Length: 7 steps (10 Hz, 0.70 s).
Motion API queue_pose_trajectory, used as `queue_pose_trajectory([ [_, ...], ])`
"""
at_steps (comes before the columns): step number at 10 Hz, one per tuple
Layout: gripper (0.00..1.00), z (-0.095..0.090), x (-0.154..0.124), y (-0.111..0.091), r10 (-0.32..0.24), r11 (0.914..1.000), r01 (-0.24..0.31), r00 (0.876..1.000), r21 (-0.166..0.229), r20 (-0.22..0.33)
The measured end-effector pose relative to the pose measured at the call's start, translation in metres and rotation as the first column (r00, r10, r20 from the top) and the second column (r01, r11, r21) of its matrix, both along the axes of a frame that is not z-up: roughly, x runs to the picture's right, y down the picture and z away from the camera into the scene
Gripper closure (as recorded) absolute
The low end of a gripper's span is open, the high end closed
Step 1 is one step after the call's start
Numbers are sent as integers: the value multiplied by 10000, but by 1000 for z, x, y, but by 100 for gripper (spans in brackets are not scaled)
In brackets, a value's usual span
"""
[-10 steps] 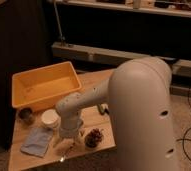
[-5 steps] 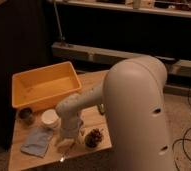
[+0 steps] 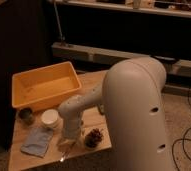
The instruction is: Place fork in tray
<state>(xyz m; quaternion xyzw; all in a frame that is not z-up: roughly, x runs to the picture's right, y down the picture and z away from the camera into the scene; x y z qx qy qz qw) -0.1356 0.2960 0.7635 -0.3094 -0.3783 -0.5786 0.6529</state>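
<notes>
From my station I see the arm's big white elbow [image 3: 135, 112] filling the right half of the frame, with the forearm reaching left and down to the wrist over the lower middle of the small wooden table [image 3: 20, 156]. The gripper [image 3: 69, 142] points down at the front part of the table, just right of the blue cloth [image 3: 36, 142] and just left of a brown, pine-cone-like clump [image 3: 94, 137]. Its jaws stand wide, and I see nothing held between them.

The fork [image 3: 64, 155] shows as a slim pale streak on the table at the bottom of the frame. It lies just below the gripper, near the table's front edge, and slants from lower left to upper right. I cannot tell whether the gripper touches it.

The tray [image 3: 44, 89], yellow-orange with raised sides, sits at the upper left of the table, well apart from the fork. I see nothing lying in the part of it that faces me.

Between tray and gripper stands a white cup [image 3: 50, 118], just left of the wrist. A smaller dark cup [image 3: 25, 115] stands to its left, near the tray's front wall. The blue cloth lies folded in front of both cups.

Behind the table, along the top of the frame, runs dark shelving.
</notes>
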Motion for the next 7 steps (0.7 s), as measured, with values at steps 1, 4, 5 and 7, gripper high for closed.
queue_pose_trajectory([
  [1,20,1,0,1,22,10000,-22,10000,-22,-23],
  [4,25,3,1,1,47,10000,-48,10000,-81,-59],
  [5,35,3,0,1,14,9999,-14,10000,-121,-21],
  [7,55,4,2,3,-94,9997,93,10000,-242,-32],
])
